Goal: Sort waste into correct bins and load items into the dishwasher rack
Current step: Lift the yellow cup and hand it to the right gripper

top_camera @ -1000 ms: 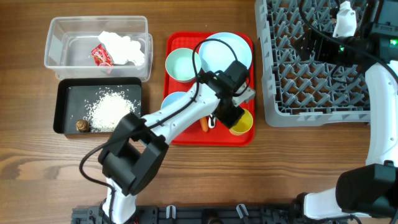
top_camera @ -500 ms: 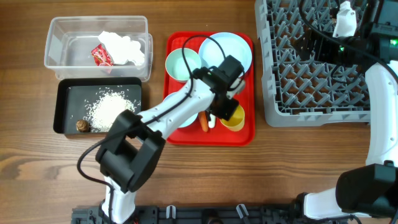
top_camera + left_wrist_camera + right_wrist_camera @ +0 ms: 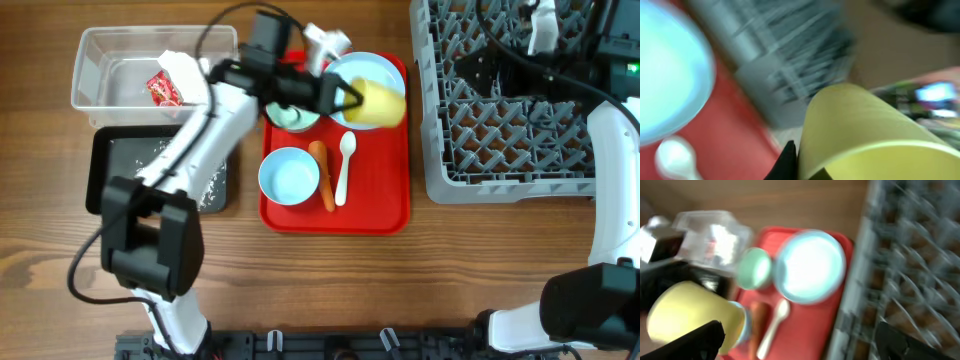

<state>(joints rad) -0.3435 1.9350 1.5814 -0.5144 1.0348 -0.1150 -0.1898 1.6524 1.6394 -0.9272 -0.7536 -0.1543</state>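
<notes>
My left gripper [image 3: 350, 100] is shut on the small yellow cup [image 3: 378, 102] and holds it on its side in the air over the light blue plate [image 3: 350, 68]. The cup fills the lower right of the left wrist view [image 3: 860, 130] and shows in the right wrist view [image 3: 690, 310]. On the red tray [image 3: 385, 190] lie a pale blue bowl [image 3: 290, 176], the orange carrot [image 3: 322, 188] and the white spoon [image 3: 344, 170]. The second bowl [image 3: 292, 116] is partly under my arm. My right gripper [image 3: 478, 68] is open and empty above the grey rack [image 3: 520, 150].
The clear tub [image 3: 120, 70] at the back left holds the red wrapper [image 3: 162, 90] and white tissue [image 3: 185, 65]. The black tray [image 3: 110, 165] with rice [image 3: 212, 185] lies in front of it, mostly hidden by my left arm. The brown lump is hidden.
My left gripper has lifted the yellow cup off the tray's front right and carried it back over the plate. The carrot and spoon are now uncovered. The right arm has barely moved.
</notes>
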